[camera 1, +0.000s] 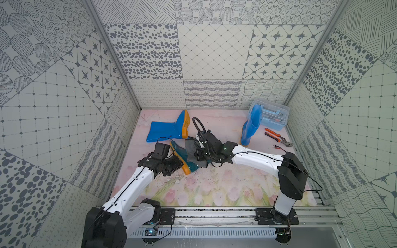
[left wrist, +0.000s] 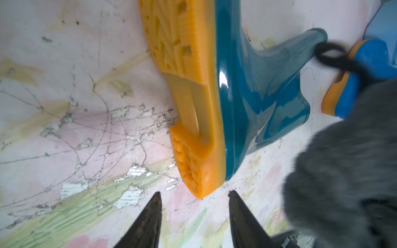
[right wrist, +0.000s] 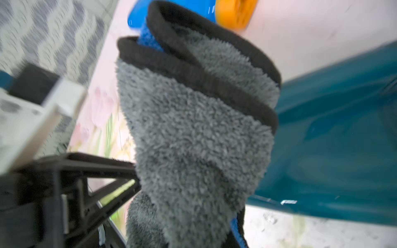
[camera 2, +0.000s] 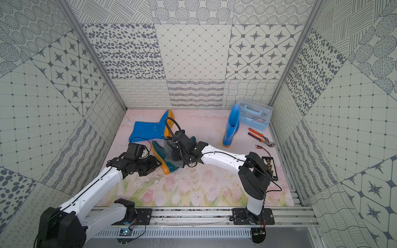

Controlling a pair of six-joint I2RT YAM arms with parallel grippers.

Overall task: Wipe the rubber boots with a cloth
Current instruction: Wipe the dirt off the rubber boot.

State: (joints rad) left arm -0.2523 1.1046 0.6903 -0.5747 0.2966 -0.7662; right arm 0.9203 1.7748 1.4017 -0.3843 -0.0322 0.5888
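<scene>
The dark teal rubber boot (camera 1: 191, 166) (left wrist: 247, 96) lies on its side mid-floor, its orange sole (left wrist: 189, 96) facing my left arm. My left gripper (camera 1: 179, 167) (left wrist: 194, 192) is open, with the sole's heel end just at its fingertips and nothing gripped. My right gripper (camera 1: 198, 155) is shut on the grey cloth (camera 1: 191, 150) (right wrist: 193, 128), which hangs against the teal boot's shaft (right wrist: 333, 139) and hides the fingers. One blue boot (camera 1: 165, 128) lies at the back left. Another blue boot (camera 1: 250, 126) stands upright at the back right.
A clear toolbox with a blue base (camera 1: 268, 117) sits in the back right corner behind the upright boot. Orange-handled pliers (camera 1: 277, 137) and red-tipped leads (camera 1: 279, 147) lie beside it. A black terminal board (camera 2: 269, 167) lies near the right wall. Patterned walls close three sides.
</scene>
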